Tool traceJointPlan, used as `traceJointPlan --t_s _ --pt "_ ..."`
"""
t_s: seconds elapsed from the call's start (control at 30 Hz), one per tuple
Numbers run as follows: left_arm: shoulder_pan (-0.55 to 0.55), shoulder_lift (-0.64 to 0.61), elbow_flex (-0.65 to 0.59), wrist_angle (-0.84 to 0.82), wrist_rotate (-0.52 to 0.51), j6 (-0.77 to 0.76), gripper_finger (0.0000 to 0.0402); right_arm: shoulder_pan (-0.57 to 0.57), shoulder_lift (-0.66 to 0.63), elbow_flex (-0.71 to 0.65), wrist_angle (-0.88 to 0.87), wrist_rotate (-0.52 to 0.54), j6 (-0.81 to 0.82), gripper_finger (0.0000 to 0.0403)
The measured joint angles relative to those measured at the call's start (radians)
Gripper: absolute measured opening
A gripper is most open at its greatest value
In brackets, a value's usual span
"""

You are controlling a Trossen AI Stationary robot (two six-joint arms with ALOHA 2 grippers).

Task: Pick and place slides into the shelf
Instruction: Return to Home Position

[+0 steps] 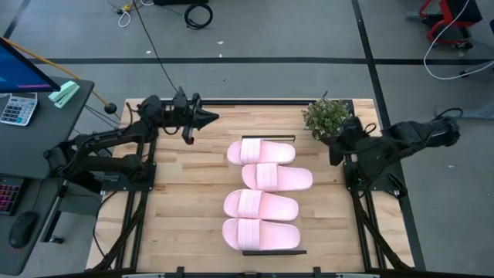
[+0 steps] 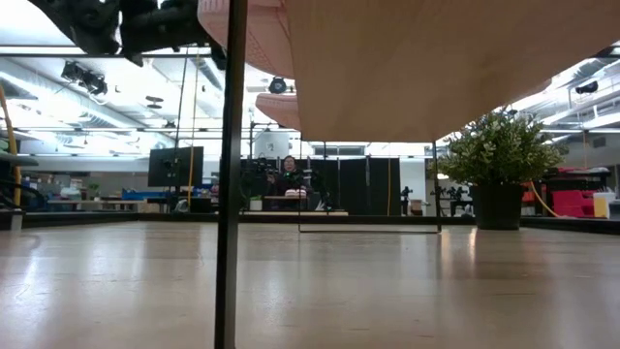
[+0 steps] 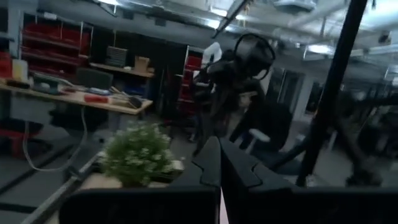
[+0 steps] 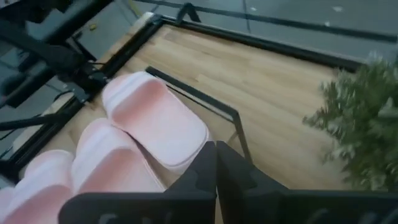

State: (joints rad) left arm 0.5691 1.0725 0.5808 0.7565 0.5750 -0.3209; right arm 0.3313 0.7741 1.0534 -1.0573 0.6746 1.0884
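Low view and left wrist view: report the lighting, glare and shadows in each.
Low view: the tabletop carries a pale sheen, the shelf panel overhead shows no glare, and the plant has a dark pot against the bright room. Left wrist view: dim overall, with bright ceiling lights, and the shut left pincer is a black silhouette.

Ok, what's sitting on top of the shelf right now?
Four pink slides lie in a row on the shelf. They cover nearly all of its top, so little of the surface beneath can be seen; the black frame ends show.
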Motion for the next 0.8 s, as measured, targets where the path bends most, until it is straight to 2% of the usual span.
traceJointPlan --t_s 0.07,0.1,0.2,0.37,0.5,0.57,0.63,0.8 --pt "-0.054 -0.023 0.0 -0.01 -0.07 -0.031 0.0001 -0.031 -0.042 0.0 0.016 -0.035 -0.096 0.0002" --pt "-0.091 -0.041 0.0 -0.026 -0.135 -0.028 0.0001 -0.048 -0.065 0.0 0.017 -0.054 -0.133 0.0002" --pt "-0.237 -0.099 0.0 -0.117 -0.389 0.019 0.0001 -0.097 -0.133 0.0 0.017 -0.111 -0.205 0.0002" --pt "-0.548 -0.152 0.0 -0.272 -0.828 0.105 0.0001 -0.154 -0.205 0.0 0.018 -0.221 -0.312 0.0001" --pt "-0.723 -0.153 0.0 -0.339 -1.099 0.155 0.0 -0.182 -0.201 -0.003 0.021 -0.308 -0.398 0.0001" --pt "-0.738 -0.161 0.0 -0.356 -1.139 0.176 0.0 -0.197 -0.192 -0.018 0.032 -0.341 -0.432 0.0" --pt "-0.713 -0.189 0.0 -0.37 -1.133 0.176 0.0 -0.216 -0.185 -0.037 0.057 -0.355 -0.443 0.0" --pt "-0.59 -0.299 0.0 -0.463 -0.962 0.175 0.0 -0.266 -0.157 -0.078 0.196 -0.423 -0.444 0.0"
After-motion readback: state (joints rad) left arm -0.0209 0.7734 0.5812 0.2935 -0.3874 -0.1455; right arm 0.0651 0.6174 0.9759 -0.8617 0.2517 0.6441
